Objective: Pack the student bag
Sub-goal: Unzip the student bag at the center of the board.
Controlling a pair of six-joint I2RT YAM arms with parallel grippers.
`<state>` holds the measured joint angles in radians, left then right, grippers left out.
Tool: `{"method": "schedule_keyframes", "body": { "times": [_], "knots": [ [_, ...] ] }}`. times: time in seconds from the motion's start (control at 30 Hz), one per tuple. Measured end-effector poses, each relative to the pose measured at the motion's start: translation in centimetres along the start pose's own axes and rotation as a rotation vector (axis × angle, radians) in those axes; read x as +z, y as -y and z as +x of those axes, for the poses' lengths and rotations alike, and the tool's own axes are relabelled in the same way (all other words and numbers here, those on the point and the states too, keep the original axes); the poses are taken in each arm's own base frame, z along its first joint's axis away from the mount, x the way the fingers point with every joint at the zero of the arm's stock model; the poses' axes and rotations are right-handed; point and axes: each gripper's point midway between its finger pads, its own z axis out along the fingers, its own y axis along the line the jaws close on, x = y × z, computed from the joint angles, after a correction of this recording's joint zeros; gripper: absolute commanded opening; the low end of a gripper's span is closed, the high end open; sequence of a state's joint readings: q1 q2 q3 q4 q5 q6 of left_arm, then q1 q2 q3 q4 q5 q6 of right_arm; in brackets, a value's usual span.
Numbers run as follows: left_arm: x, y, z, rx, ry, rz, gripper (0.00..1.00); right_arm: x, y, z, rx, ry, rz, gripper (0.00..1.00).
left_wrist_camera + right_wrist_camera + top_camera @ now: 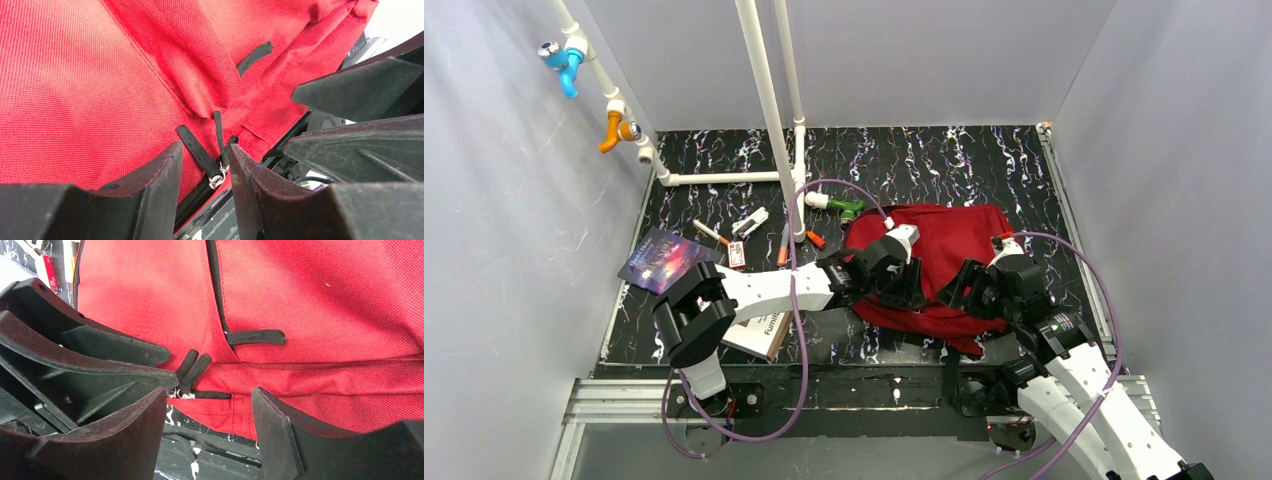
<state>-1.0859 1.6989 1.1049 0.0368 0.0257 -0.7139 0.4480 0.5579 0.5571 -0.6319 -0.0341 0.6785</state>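
Note:
The student bag (949,250), dark red with black trim, lies flat on the marbled black table, right of centre. My left gripper (911,287) is at its near edge. In the left wrist view this gripper (205,162) is open, and two black zipper pulls (212,167) with metal sliders lie loose between its fingers. My right gripper (969,290) faces it from the right. The right wrist view shows that gripper (207,402) open over the bag's lower seam (240,412), nothing held. There the zipper pulls (192,372) lie just beyond its left finger (140,430).
A dark purple book (662,260) and a second book (759,335) lie at the left. Pens (709,232), an orange marker (815,239), a small white box (750,222) and a green-and-white item (839,206) lie behind them. White pipes (769,130) stand at the back left.

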Motion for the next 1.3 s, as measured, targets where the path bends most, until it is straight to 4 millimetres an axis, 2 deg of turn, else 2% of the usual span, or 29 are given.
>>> {"method": "schedule_keyframes", "body": {
  "times": [0.1,0.2,0.4,0.47,0.57,0.8,0.97,1.17,1.2,1.3],
  "knots": [
    [0.0,0.0,-0.1,0.000,0.001,-0.007,0.40,0.3,0.2,0.4,0.004,-0.011,0.001,0.70],
    [0.6,-0.2,0.8,-0.012,-0.035,0.001,0.38,0.8,0.7,1.3,0.013,-0.037,0.006,0.70],
    [1.9,-0.7,2.8,-0.038,-0.107,0.004,0.04,1.8,1.3,2.9,0.051,-0.080,-0.001,0.66],
    [1.9,-0.8,3.0,-0.039,-0.113,0.007,0.00,2.1,1.4,3.4,0.064,-0.094,-0.006,0.59],
    [1.8,-0.5,2.8,-0.034,-0.107,0.020,0.00,2.1,1.0,3.8,0.084,-0.112,-0.027,0.56],
    [0.4,0.3,2.0,-0.022,-0.057,0.068,0.00,2.2,-1.5,2.8,0.133,-0.091,-0.138,0.50],
    [-1.0,1.2,1.1,-0.017,0.002,0.121,0.00,3.5,-2.0,2.8,0.205,-0.091,-0.167,0.49],
    [-1.0,0.8,1.5,-0.022,0.001,0.125,0.00,4.9,-2.5,3.0,0.253,-0.127,-0.179,0.42],
    [-1.0,0.8,1.6,-0.023,0.000,0.125,0.00,5.0,-2.5,3.0,0.253,-0.128,-0.181,0.43],
    [-1.0,0.8,1.6,-0.023,0.004,0.128,0.00,4.9,-2.8,2.8,0.252,-0.124,-0.198,0.57]
  ]
}}
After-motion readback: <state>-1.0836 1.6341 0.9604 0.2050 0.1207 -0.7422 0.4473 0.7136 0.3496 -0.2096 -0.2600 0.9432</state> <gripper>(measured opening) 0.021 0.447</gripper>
